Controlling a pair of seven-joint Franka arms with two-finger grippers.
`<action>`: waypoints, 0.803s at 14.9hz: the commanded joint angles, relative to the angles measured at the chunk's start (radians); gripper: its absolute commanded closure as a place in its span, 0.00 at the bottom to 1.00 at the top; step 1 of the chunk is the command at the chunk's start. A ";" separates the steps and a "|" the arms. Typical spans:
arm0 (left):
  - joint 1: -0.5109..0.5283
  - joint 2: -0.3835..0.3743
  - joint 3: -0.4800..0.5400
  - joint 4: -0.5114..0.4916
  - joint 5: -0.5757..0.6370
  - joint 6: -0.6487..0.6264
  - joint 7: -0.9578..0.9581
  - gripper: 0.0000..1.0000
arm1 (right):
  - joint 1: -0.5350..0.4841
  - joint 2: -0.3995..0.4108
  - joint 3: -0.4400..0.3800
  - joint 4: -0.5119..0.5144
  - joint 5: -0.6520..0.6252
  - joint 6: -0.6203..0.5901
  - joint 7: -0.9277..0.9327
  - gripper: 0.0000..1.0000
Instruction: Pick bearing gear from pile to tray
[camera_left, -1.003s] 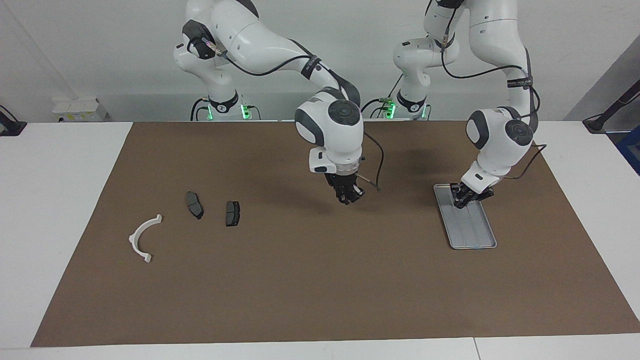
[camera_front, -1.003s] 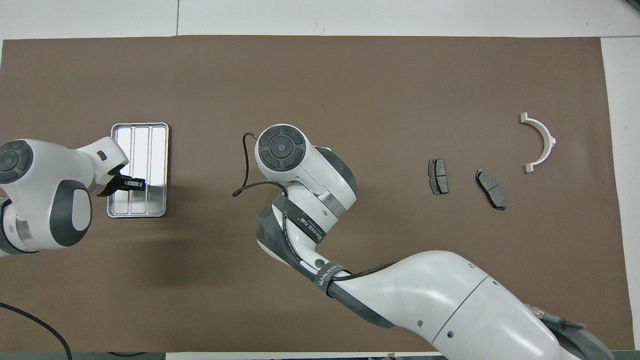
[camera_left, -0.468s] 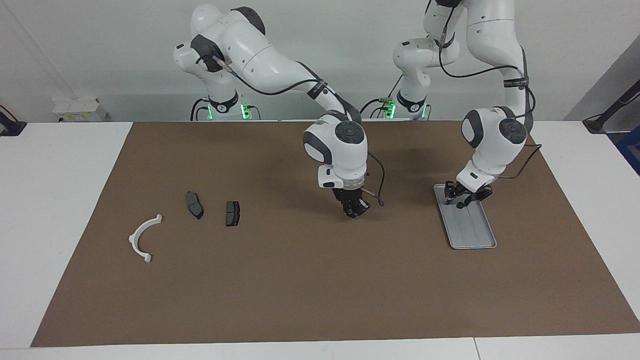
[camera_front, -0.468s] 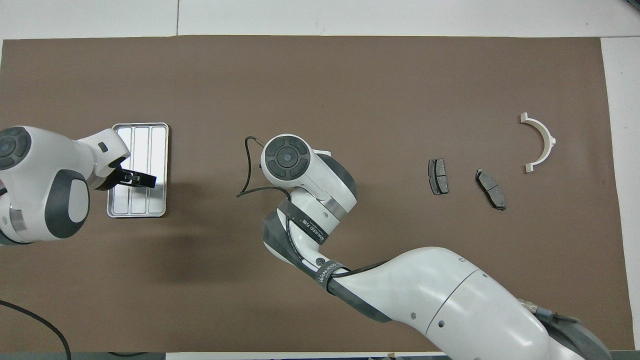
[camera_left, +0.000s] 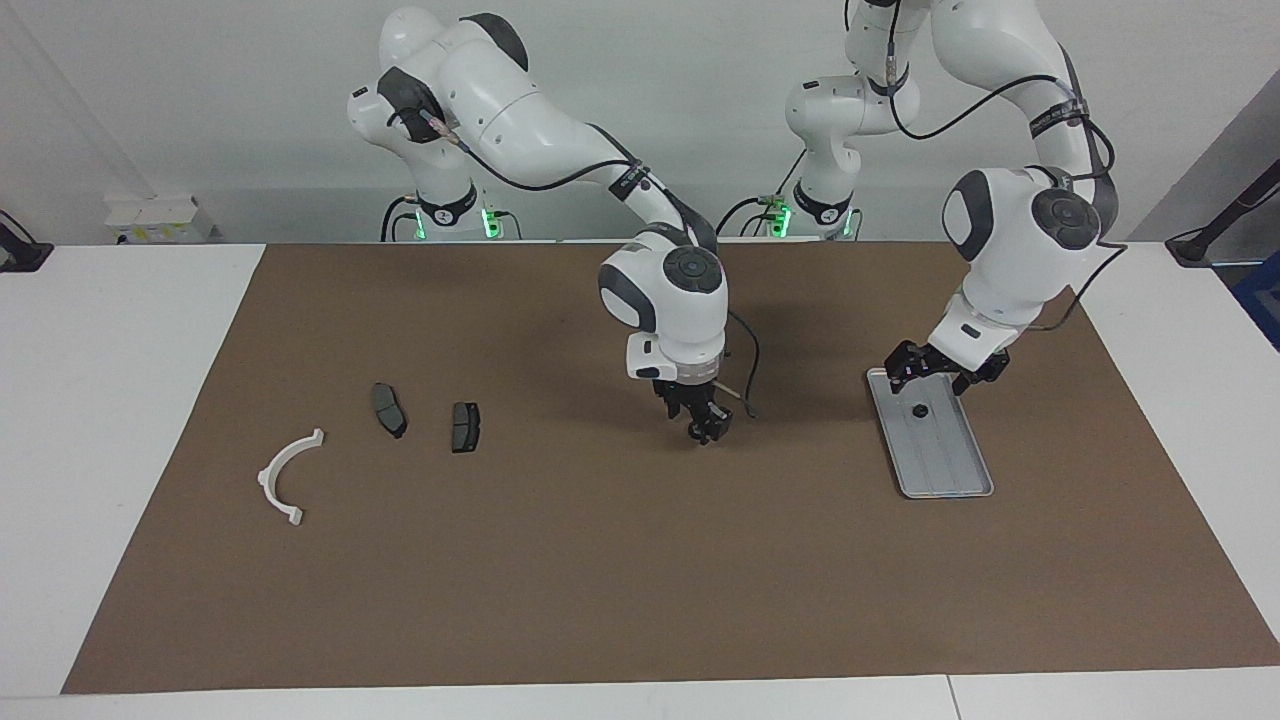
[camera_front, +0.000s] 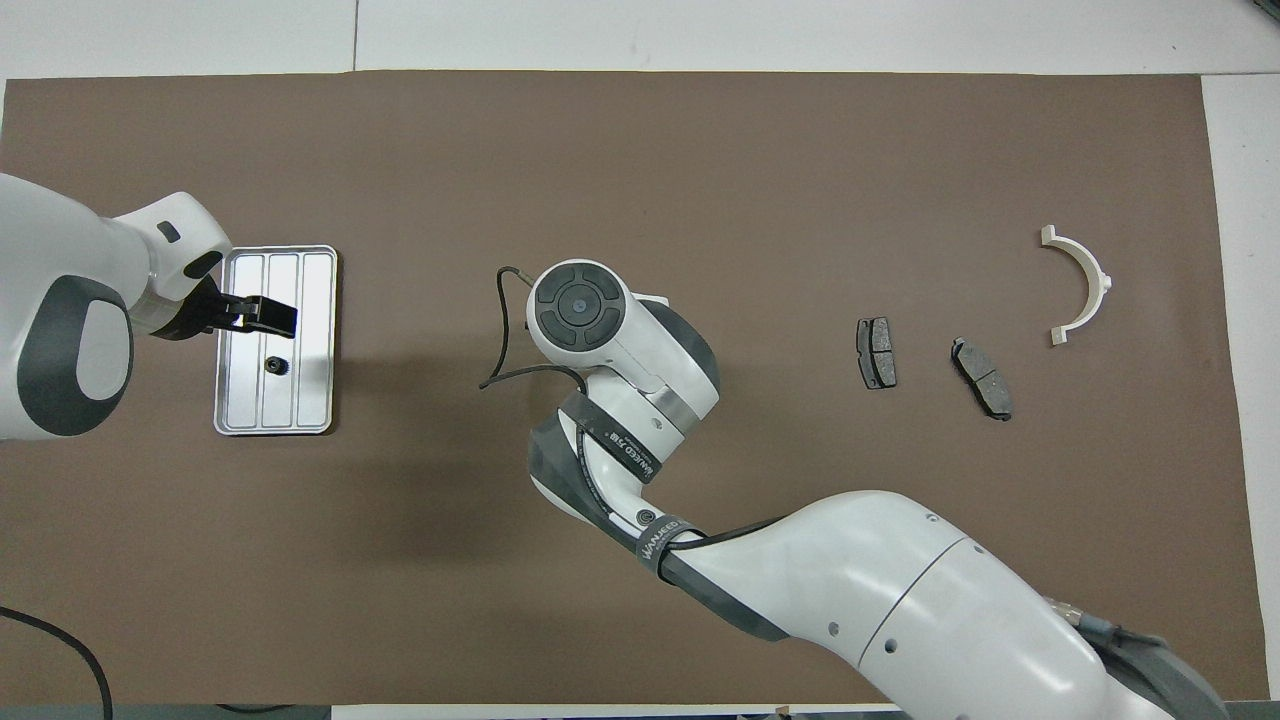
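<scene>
The silver tray (camera_left: 950, 462) (camera_front: 302, 290) lies on the brown mat toward the left arm's end of the table. A small black bearing gear (camera_left: 918, 409) (camera_front: 275, 366) rests in it, free of any gripper. My left gripper (camera_left: 941, 372) (camera_front: 262, 316) hangs open high above the tray, with nothing in it. The pile sits toward the right arm's end: a white arc bracket (camera_left: 285, 478) (camera_front: 1085, 285) and two dark brake pads (camera_left: 389, 410) (camera_front: 877, 352). My right gripper (camera_left: 706, 430) is low over the mat's middle; the overhead view hides it under its own wrist.
The brown mat (camera_left: 620, 580) covers most of the white table. A loose black cable (camera_left: 748, 385) loops beside the right wrist. The second brake pad (camera_left: 465, 426) (camera_front: 982, 377) lies close to the first one.
My left gripper opened and rose off the tray, and the bearing gear now lies in the tray. The right arm shifted slightly over the mat's middle and dropped lower.
</scene>
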 joint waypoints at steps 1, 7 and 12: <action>-0.091 0.003 0.012 -0.002 0.000 0.011 -0.162 0.00 | -0.092 -0.055 0.023 0.049 -0.009 -0.073 -0.078 0.00; -0.416 0.122 0.014 0.035 0.098 0.112 -0.665 0.00 | -0.261 -0.151 0.025 0.049 0.102 -0.173 -0.502 0.00; -0.508 0.295 0.015 0.152 0.120 0.173 -0.767 0.00 | -0.348 -0.170 0.025 0.043 0.125 -0.215 -0.824 0.00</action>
